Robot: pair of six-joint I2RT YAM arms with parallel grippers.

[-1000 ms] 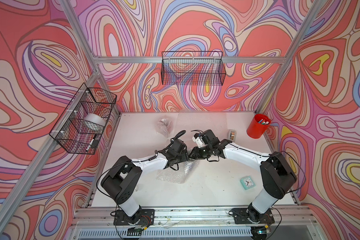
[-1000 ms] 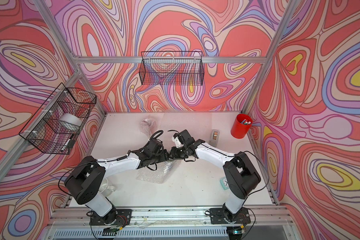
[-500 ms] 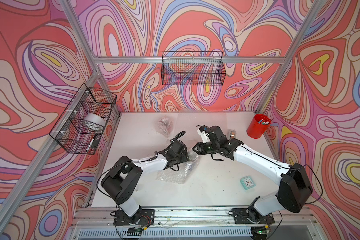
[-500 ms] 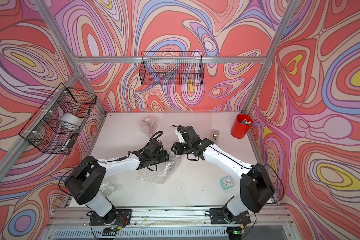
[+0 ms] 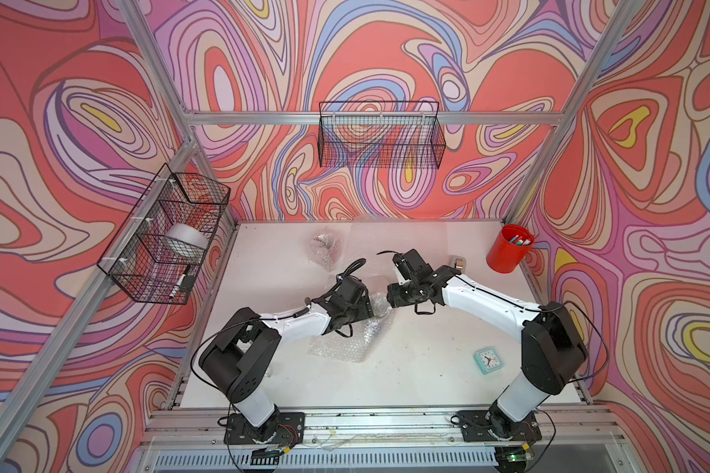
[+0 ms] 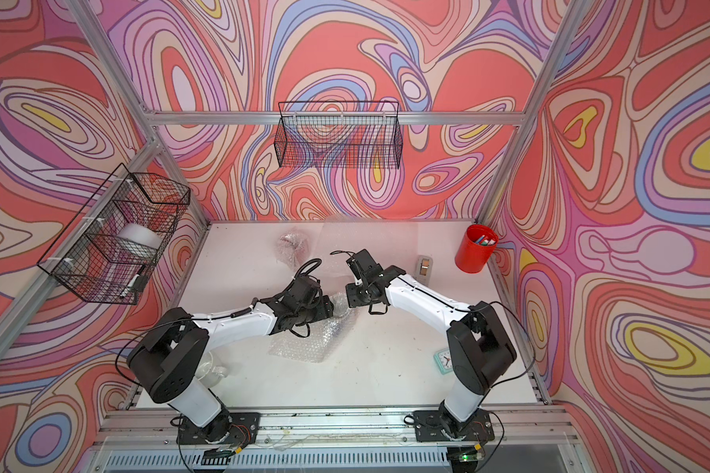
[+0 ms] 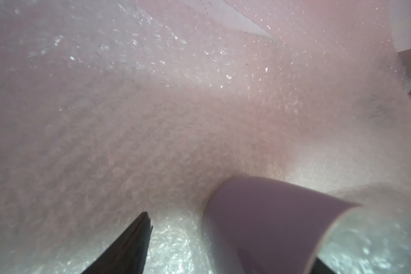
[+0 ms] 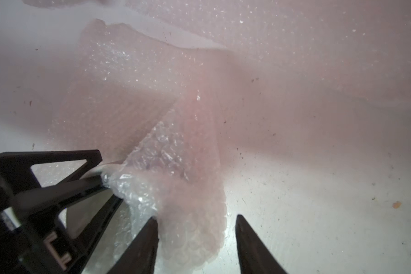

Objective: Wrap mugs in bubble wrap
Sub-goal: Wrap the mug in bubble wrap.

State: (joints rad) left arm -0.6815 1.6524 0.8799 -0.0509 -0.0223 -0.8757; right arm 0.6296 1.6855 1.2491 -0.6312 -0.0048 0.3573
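Left wrist: dimpled wrap (image 7: 152,106), glossy mug (image 7: 271,213)

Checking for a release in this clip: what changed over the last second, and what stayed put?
The right hand opened, apparently releasing the bubble wrap, whose flap now lies loose between its fingers, and drew slightly back from the left hand; its elbow swung outward, then returned. Unchanged: the left hand at the mug, the wrapped bundle at the back, the red pen cup, the clock.

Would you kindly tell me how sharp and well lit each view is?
Both top views: sharp and evenly lit. Left wrist: bubble wrap too close and hazy, mug soft-edged. Right wrist: wrap blurred with bright glints, table washed out near the bottom.
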